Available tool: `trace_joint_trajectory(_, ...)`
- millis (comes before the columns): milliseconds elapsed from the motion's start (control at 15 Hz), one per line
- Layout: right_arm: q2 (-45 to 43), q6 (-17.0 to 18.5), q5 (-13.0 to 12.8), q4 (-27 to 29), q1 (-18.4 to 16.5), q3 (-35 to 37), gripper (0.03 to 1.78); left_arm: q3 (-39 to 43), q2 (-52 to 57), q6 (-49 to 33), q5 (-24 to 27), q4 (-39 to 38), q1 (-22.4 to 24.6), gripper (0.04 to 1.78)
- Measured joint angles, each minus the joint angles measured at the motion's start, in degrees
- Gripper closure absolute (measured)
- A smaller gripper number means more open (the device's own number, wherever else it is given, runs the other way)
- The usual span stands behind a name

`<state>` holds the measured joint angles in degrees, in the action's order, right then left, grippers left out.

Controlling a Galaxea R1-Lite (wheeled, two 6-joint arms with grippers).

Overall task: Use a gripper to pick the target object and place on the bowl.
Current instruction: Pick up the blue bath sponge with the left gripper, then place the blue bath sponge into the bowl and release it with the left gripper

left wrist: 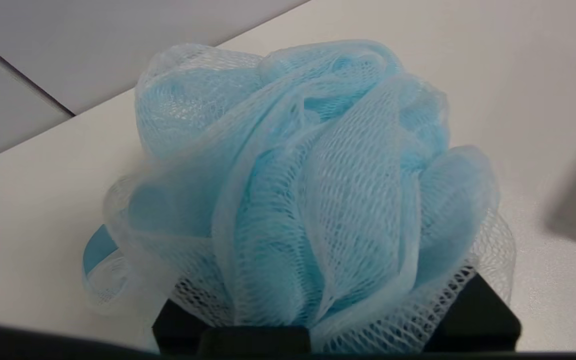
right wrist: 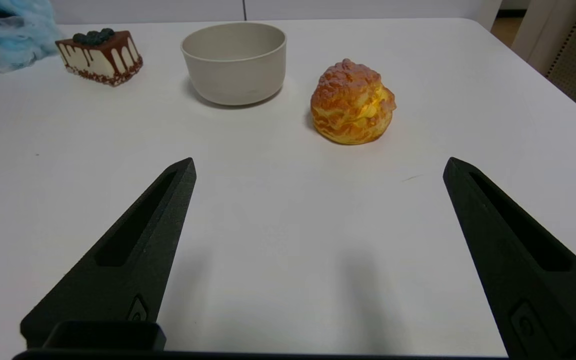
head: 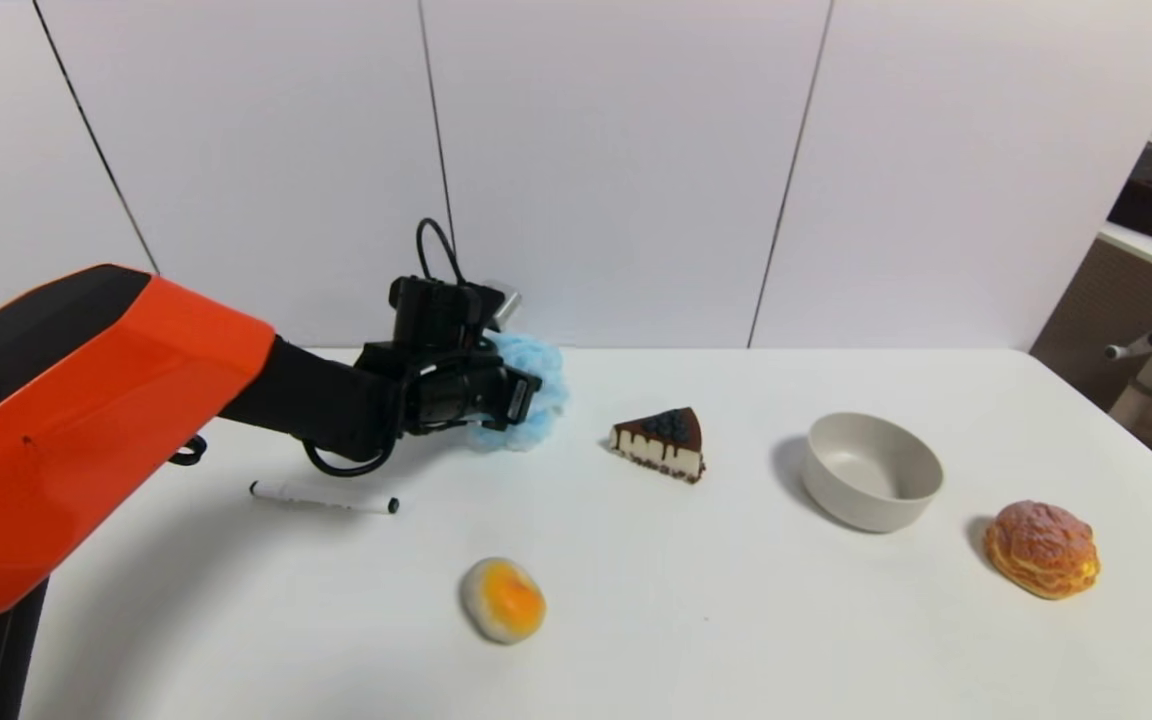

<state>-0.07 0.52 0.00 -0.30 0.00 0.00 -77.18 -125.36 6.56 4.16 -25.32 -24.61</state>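
**Desk:** Where is the left gripper?

**Me:** I have the left gripper (head: 526, 398) out over the far left part of the white table (head: 736, 620). Its fingers (left wrist: 473, 312) are buried in the mesh at the base of the light blue pouf (head: 534, 392), one on each side, pinching it. The pouf bulges out past the gripper's tip. I can't tell whether the pouf is touching the table or is just off it.

**Desk:** And the bowl?

**Me:** The bowl (head: 872, 470) stands upright to the right of centre, well apart from the pouf. The chocolate cake slice (head: 660, 443) lies between the two, nearer the pouf.

**Desk:** Right arm?

**Me:** The right gripper (right wrist: 318, 170) hangs low at the near right with its pointed fingers (right wrist: 133, 250) spread wide and holding nothing. The cream puff (right wrist: 352, 102) sits just ahead of it, to the right of the bowl and a little nearer to me.

**Desk:** Anything else on the table?

**Me:** A white marker with a black cap (head: 324, 497) lies flat, near the left arm's wrist and on my side of it. A round bun with an orange centre (head: 503, 598) sits near the middle, close to me.
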Motion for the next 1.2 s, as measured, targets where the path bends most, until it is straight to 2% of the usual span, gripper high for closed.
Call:
trace_joint_trajectory(200,0.0,0.0,0.0,-0.02,0.0,0.0,0.1,0.13,1.49,0.68,0.17,0.82,-0.02,1.22)
trace_joint_trajectory(533,0.0,0.0,0.0,0.0,0.0,0.0,0.1,-3.13,3.85,1.38,0.3,7.0,-1.97,1.31)
trace_joint_trajectory(867,0.0,0.02,0.0,0.0,0.0,0.0,0.1,-14.38,5.51,4.07,0.28,14.41,-5.78,1.33)
trace_joint_trajectory(1200,0.0,-0.01,-0.02,0.01,0.0,0.0,0.1,-26.26,4.27,3.85,0.35,15.21,-13.2,1.34)
